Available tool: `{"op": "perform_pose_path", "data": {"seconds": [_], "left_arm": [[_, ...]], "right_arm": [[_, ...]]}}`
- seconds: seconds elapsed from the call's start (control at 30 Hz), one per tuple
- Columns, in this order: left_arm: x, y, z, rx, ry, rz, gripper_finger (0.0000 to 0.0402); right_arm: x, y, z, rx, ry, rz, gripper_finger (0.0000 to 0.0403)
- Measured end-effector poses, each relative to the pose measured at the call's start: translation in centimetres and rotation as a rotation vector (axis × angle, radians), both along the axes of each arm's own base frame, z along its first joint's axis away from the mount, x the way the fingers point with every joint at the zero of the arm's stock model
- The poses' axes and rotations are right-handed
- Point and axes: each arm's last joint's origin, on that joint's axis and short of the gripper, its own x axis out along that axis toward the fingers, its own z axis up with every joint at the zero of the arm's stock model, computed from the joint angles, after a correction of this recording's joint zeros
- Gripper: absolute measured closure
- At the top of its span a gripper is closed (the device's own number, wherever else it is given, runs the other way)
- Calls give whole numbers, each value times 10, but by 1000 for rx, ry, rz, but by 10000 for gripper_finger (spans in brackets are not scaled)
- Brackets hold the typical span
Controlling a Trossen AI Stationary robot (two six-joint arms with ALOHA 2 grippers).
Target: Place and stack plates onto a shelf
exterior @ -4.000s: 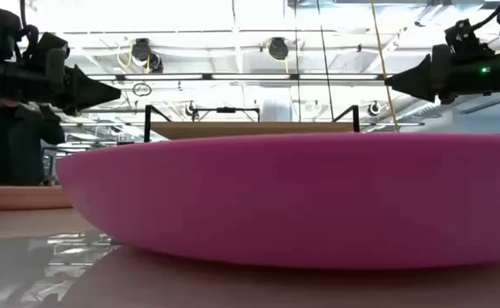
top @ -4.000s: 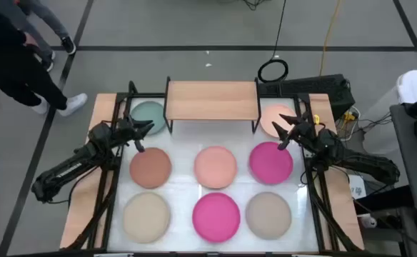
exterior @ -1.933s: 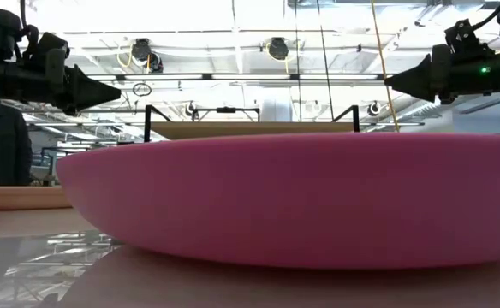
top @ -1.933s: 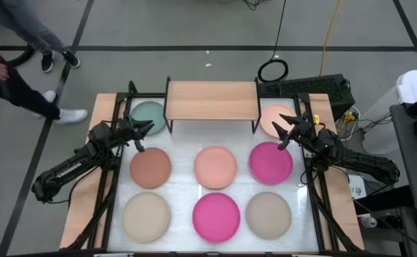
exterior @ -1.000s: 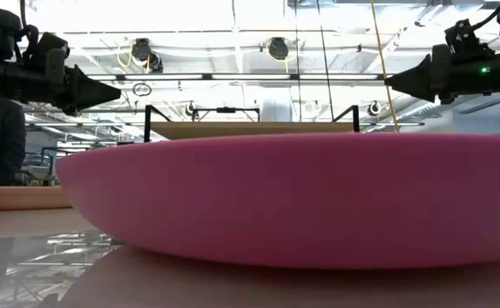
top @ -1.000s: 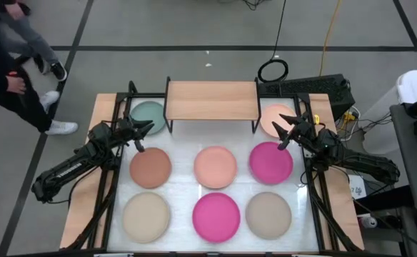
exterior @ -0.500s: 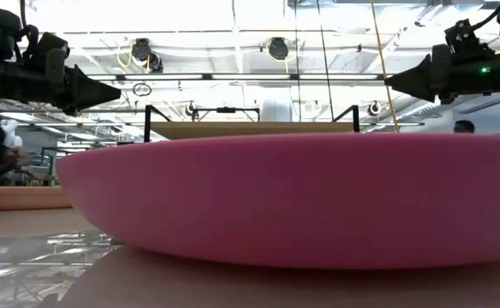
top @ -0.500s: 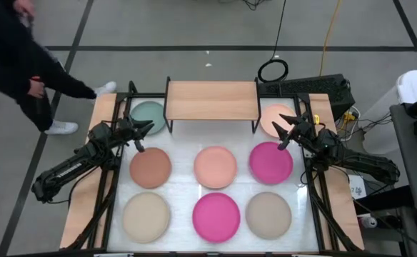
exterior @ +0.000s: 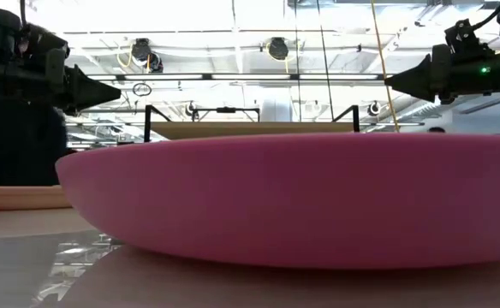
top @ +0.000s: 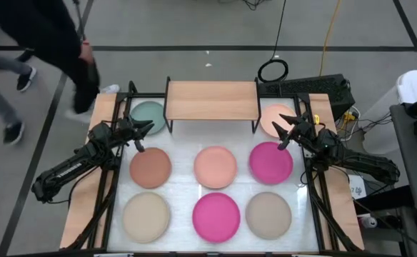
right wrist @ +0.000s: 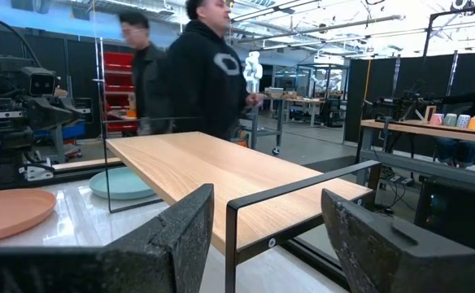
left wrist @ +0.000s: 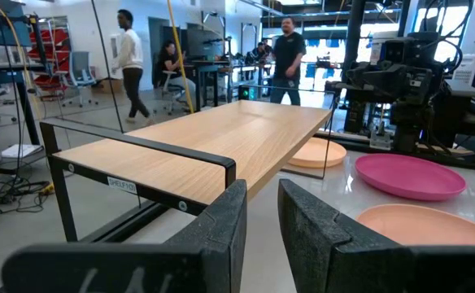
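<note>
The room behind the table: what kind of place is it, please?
Probably a robotics lab or open workshop. Beyond the shelf stand desks with office chairs, people walk about, and another workbench holds small items under exposed ceiling lights.

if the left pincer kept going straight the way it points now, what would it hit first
Probably the shelf: the left pincer aims at its near wooden edge and black frame, empty and slightly open. Depth is unclear, so it might pass just above the top.

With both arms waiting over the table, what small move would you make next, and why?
Probably lower the right gripper onto the near rim of the magenta plate just beside it. The shelf top is bare, all eight plates lie flat on the table, and this gripper's fingers already stand open, while the left gripper looks nearly shut.
</note>
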Motion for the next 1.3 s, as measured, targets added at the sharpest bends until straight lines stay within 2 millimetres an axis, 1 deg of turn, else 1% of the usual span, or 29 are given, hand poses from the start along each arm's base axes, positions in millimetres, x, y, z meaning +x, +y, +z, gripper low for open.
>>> {"op": "perform_pose_path", "data": {"seconds": [0.73, 1.17, 1.23, 1.3], "left_arm": [[0, 0, 0, 0, 0, 1, 325], [0, 0, 0, 2, -3, 0, 325], [0, 0, 0, 2, -3, 0, 325], [0, 0, 1, 5, -6, 0, 325]], "right_arm": [[0, 0, 3, -7, -25, 0, 193], [-9, 2, 28, -105, -288, -7, 193], [-10, 3, 31, -113, -319, -7, 193], [-11, 3, 34, -84, -374, 7, 193]]}}
